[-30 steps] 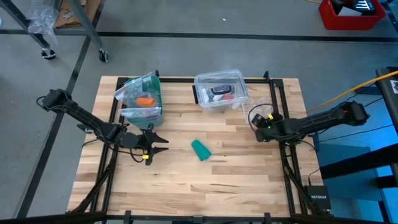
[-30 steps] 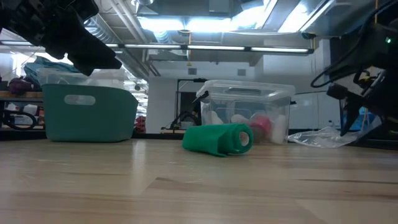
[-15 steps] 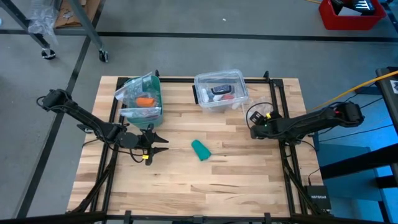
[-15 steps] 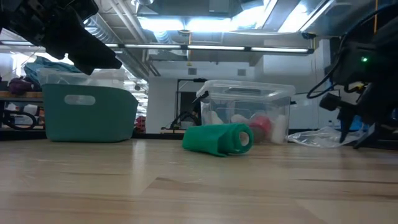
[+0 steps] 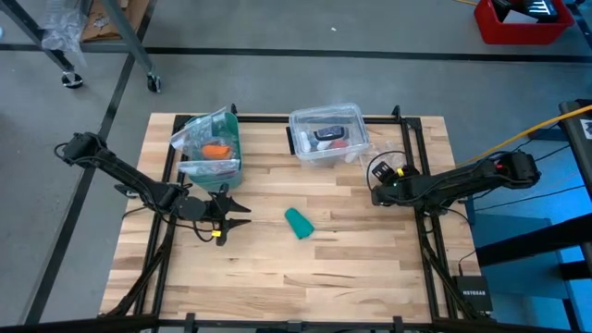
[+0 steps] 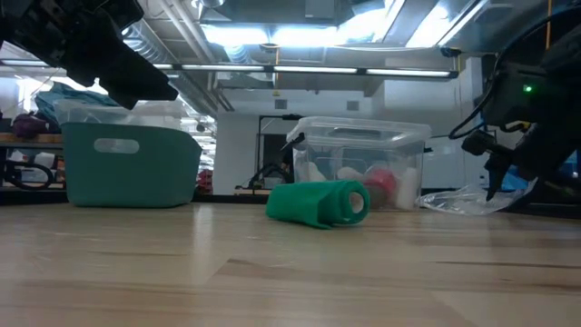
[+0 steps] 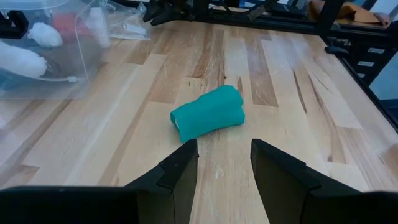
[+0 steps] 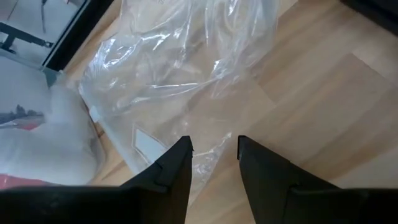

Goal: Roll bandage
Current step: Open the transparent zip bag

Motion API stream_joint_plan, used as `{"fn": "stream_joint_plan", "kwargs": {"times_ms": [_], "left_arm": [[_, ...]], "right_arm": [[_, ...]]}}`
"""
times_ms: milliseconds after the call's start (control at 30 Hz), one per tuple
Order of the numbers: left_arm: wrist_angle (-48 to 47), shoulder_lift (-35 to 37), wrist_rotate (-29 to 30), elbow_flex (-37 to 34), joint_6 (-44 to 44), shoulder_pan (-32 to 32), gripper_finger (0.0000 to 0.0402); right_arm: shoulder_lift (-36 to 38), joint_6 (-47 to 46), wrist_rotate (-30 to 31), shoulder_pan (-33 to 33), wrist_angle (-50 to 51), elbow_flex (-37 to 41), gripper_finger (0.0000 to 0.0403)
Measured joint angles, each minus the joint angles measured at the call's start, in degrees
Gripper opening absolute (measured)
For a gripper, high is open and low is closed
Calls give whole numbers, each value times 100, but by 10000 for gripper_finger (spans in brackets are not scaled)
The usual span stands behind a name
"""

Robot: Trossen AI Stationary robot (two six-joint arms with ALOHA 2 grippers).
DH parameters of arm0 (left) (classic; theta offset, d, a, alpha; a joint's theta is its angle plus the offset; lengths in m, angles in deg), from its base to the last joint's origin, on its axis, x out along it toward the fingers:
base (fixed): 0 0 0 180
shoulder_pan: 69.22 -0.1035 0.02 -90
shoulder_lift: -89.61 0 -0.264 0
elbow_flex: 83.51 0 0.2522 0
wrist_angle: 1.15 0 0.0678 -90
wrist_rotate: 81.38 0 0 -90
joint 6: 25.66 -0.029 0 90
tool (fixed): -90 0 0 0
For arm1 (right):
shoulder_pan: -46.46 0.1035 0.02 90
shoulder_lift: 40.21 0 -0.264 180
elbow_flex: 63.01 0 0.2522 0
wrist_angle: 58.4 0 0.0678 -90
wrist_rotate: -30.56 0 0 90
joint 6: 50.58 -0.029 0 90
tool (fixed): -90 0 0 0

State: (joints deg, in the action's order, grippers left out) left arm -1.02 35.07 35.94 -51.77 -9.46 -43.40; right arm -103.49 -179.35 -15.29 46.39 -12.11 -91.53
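Bandage (image 5: pixel 298 222) lies rolled up as a short teal cylinder on the wooden worktop (image 5: pixel 277 277), roughly mid-worktop, nearer the front edge than the boxes. It's on its side, tilted diagonally in the high view; in the low view (image 6: pixel 319 203) the spiral end faces right. Nothing touches it.

Left tool (image 5: pixel 236 215) sits just left of the bandage, apart from it, fingers spread w/ a clear gap, pointing toward the roll. Left wrist view: both dark fingers (image 7: pixel 180 174) frame the bandage (image 7: pixel 207 112), which lies just beyond the tips, no contact. Tool is empty.

Right tool (image 5: pixel 377 192) is at the worktop's right side, well apart from the bandage, by the black frame rail. Right wrist view: its fingers (image 8: pixel 171 171) are parted, holding nothing, hovering over a crumpled clear plastic bag (image 8: pixel 180 74) on the wood. In the low view the bag (image 6: pixel 467 200) lies flat at right.

Farther back: teal bin (image 5: pixel 211 148) at back left, w/ an orange item (image 5: pixel 215 148) and clear plastic inside; low view shows it (image 6: pixel 127 163) behind-left of the roll. Clear lidded box (image 5: pixel 326 135) at back centre, white and red contents inside; low view (image 6: pixel 359 163) puts it directly behind the bandage.
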Motion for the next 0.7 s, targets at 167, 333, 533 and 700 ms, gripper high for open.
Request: {"fn": "stream_joint_plan", "kwargs": {"times_ms": [167, 333, 533, 700], "left_arm": [[0, 0, 0, 0, -10, 0, 141], [0, 0, 0, 0, -23, 0, 141], [-2, 0, -2, 0, 12, 0, 141], [-2, 0, -2, 0, -80, 1, 141]], "right_arm": [[0, -1, 64, -8, 12, 0, 133], [-160, -2, -14, -291, -428, 148, 133], [-497, 55, 308, -485, -988, 214, 133], [-516, 27, 458, -838, -1246, 219, 133]]}}
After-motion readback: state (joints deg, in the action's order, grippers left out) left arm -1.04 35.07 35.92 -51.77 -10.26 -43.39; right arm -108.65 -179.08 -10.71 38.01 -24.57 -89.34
